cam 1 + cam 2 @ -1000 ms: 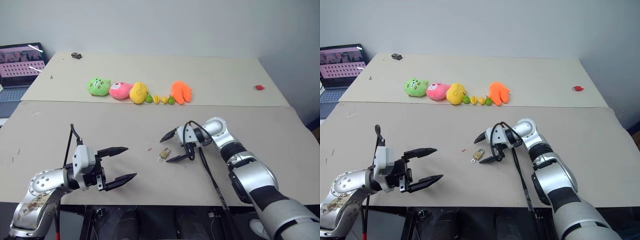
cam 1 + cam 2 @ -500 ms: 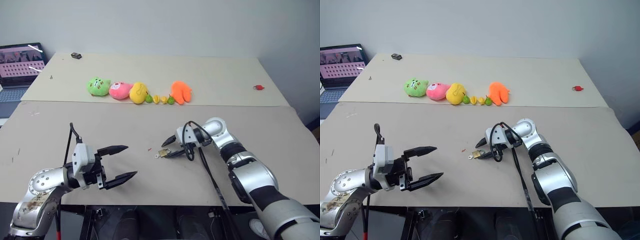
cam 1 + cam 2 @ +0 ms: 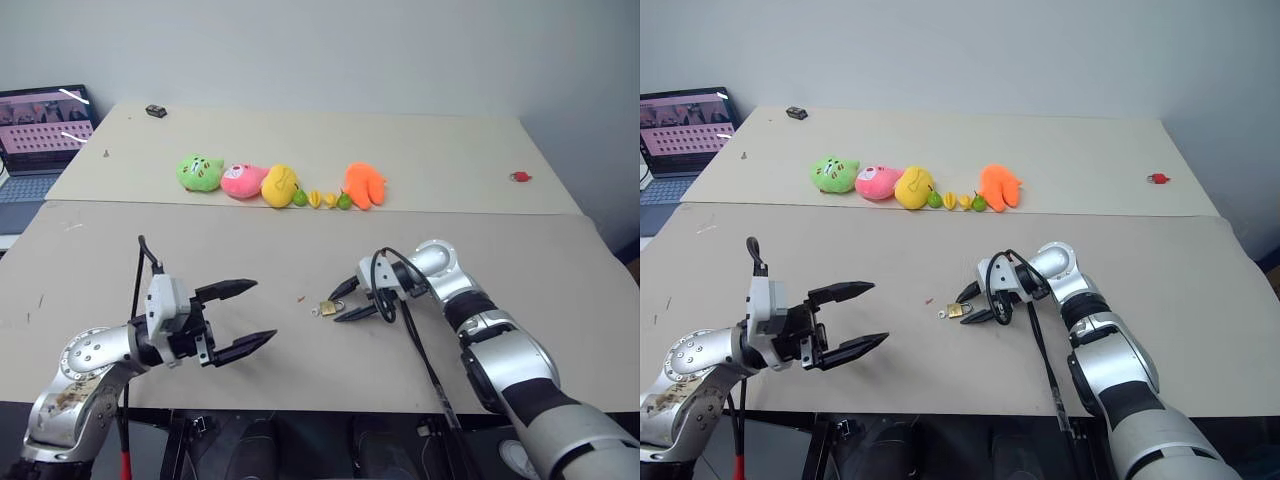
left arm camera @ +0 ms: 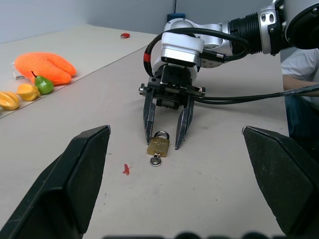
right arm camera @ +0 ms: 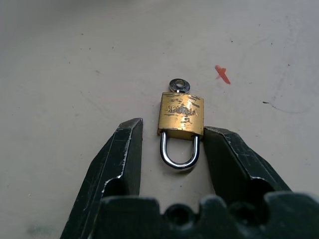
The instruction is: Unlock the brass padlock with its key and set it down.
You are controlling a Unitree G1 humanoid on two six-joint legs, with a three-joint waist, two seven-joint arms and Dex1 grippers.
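1. In the lower left of the left eye view, the left gripper (image 3: 238, 318) hovered over the near table (image 3: 120, 260) with its two black fingers spread wide and nothing between them.
2. Just right of centre, the right gripper (image 3: 343, 302) pointed toward the left of the frame, its fingers part-way apart and astride the brass padlock (image 3: 328, 307); in the right wrist view one finger (image 5: 227, 159) touched the corner of the lock's body while the other finger (image 5: 122, 159) stood clear, so I could not tell whether the lock was truly gripped.
3. The brass padlock lay flat on the near table at mid-frame, shackle toward the right gripper, shackle closed.
4. The key (image 5: 178, 85) sat in the lock's bottom, its round head showing at the end away from the gripper.
5. A tiny red speck (image 4: 126, 170) lay on the table near the lock.
6. On the far table (image 3: 440, 140), above centre, a row of plush toys (image 3: 270, 184) and small toy fruits (image 3: 322, 199) lay.
7. A laptop (image 3: 35, 130) stood at the upper left edge.
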